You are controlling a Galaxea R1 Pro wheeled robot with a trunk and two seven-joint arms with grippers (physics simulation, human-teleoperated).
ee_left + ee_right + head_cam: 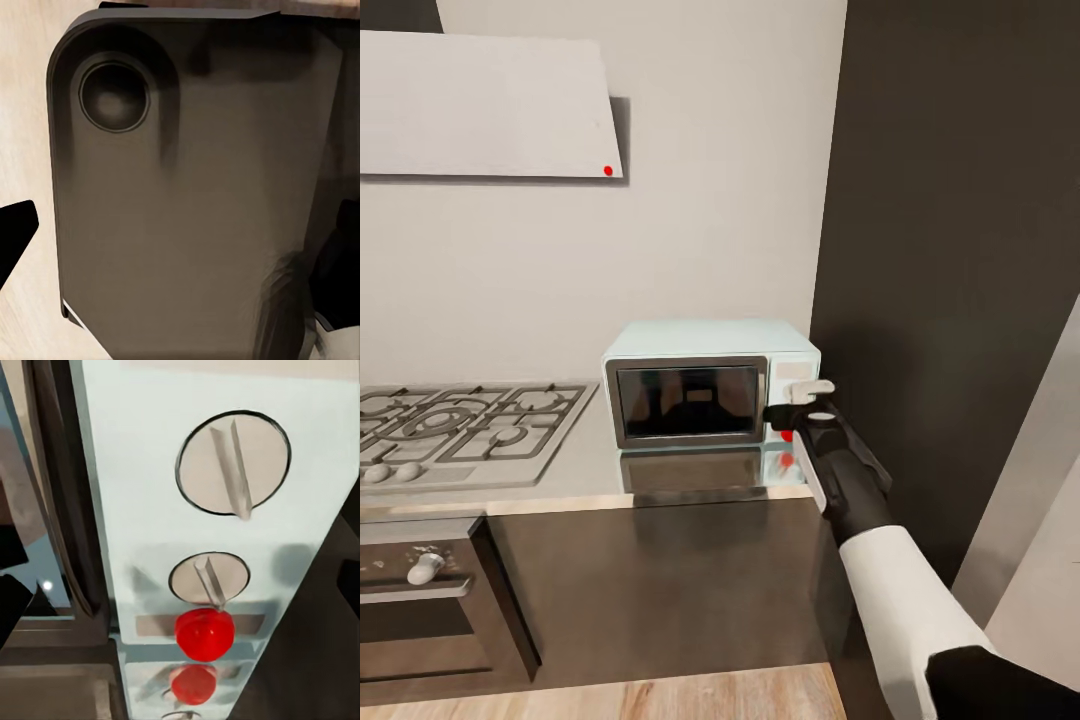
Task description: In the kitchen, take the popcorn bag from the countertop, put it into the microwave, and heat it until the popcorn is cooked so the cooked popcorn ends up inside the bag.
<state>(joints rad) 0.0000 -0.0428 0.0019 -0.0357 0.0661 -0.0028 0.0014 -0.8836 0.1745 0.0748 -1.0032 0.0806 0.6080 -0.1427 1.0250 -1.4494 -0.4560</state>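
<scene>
No readable text, labels or numbers; microwave [710, 385] panel knobs unmarked.

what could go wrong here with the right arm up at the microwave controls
1. The right gripper sits at the microwave's control panel, close to two knobs and a red button; a small slip could work the wrong one.
2. The door is shut and its dark glass hides whether the bag is inside, so it might heat empty.
</scene>
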